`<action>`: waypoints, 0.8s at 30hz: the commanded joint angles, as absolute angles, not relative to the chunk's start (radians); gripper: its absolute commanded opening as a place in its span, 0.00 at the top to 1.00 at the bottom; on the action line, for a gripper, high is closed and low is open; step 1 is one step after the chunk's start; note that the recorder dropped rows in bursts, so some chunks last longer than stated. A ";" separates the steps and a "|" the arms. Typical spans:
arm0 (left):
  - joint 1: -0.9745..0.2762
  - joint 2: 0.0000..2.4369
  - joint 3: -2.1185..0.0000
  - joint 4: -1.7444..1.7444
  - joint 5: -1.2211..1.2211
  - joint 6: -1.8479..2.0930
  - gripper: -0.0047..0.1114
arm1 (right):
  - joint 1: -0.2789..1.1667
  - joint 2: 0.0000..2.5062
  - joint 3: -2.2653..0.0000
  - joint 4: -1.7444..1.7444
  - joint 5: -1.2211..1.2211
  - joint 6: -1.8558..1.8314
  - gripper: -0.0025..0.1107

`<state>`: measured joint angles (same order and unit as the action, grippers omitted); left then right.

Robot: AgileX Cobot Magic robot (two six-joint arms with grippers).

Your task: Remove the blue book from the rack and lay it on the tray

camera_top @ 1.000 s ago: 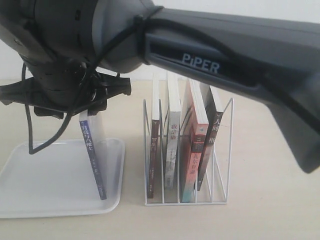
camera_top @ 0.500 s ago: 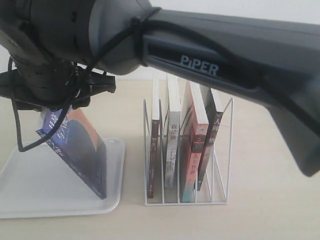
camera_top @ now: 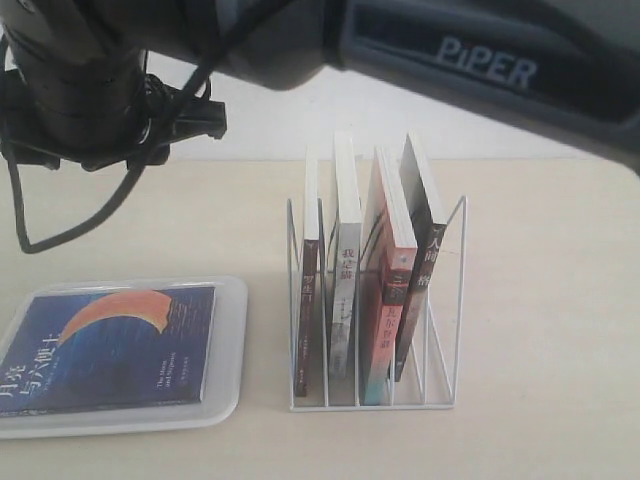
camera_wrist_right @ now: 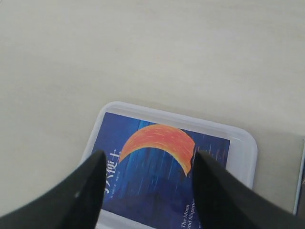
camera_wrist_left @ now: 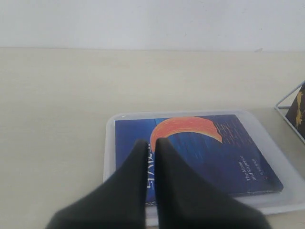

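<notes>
The blue book (camera_top: 110,348) lies flat on the tray (camera_top: 232,350); I think I'm done. Right hand (camera_wrist_right: 147,160) wide and empty, left hand (camera_wrist_left: 151,145) narrow.

blue book (camera_wrist_left: 205,148): near corner was hidden by left gripper (camera_wrist_left: 151,141) | tray (camera_top: 231,340): one end was cut off by exterior view's edge | racked books (camera_top: 345,290): spine lettering was illegible
</notes>
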<state>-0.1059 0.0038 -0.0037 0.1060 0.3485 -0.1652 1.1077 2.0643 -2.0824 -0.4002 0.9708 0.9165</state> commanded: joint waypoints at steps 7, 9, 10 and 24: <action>-0.104 0.000 0.000 0.106 0.341 -0.163 0.92 | 1.116 1.926 -2.085 -0.455 1.082 0.841 0.52; -0.104 0.000 0.000 0.106 0.341 -0.163 0.92 | 1.116 1.885 -2.085 -0.517 1.193 0.838 0.52; -0.104 0.000 0.000 0.106 0.341 -0.163 0.92 | 1.116 1.871 -2.085 -0.524 1.215 0.831 0.52; -0.104 0.000 0.000 0.106 0.341 -0.163 0.92 | 1.116 1.461 -1.875 -0.513 1.221 0.644 0.52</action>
